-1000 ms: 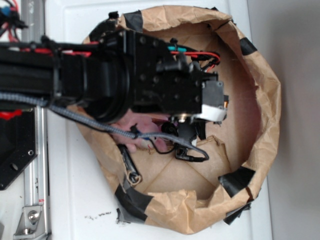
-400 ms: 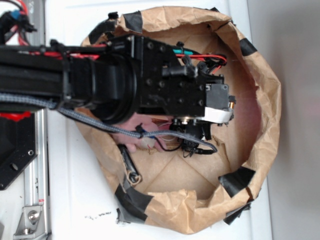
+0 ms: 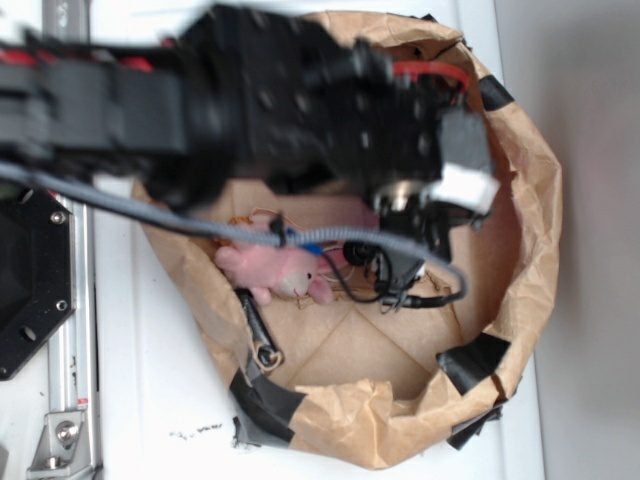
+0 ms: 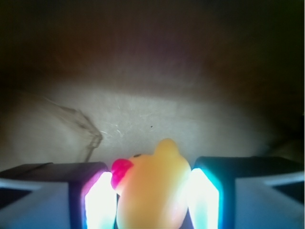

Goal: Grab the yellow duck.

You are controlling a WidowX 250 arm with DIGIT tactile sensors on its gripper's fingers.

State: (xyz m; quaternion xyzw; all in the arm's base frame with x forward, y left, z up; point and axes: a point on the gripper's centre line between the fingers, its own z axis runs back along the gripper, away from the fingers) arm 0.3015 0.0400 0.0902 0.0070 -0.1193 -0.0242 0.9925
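Wrist view: the yellow duck (image 4: 151, 191) sits squarely between the two fingers of the gripper (image 4: 152, 198). Left pad (image 4: 99, 202) touches the duck's beak side; right pad (image 4: 205, 200) presses its other flank. No gap visible on either side, so the pincer is clamped on the duck. The duck's lower body runs off the bottom edge of the frame.

Duck's look: smooth, glossy, rounded body; warm yellow-orange under the glare; a small bump on top of the head; a pink-red beak pointing left; one tiny dark eye dot just above the beak.

Pads appear bright and washed out, with magenta fringe on the left one and cyan on the right. Black finger housings sit outside them. Behind is a pale, dull surface with a faint dark crease at left; the top of the frame is dark.

Exterior view: the black arm (image 3: 250, 110) is blurred and reaches into a crumpled brown paper basket (image 3: 530, 200) patched with strips of black tape (image 3: 475, 360). The basket floor is flat cardboard with fold lines. A pink plush toy (image 3: 275, 272) lies on the floor under the arm, soft and fuzzy. A braided grey cable (image 3: 200, 228) crosses over it. The duck itself is hidden by the arm here. The basket rests on a white table (image 3: 150, 400).
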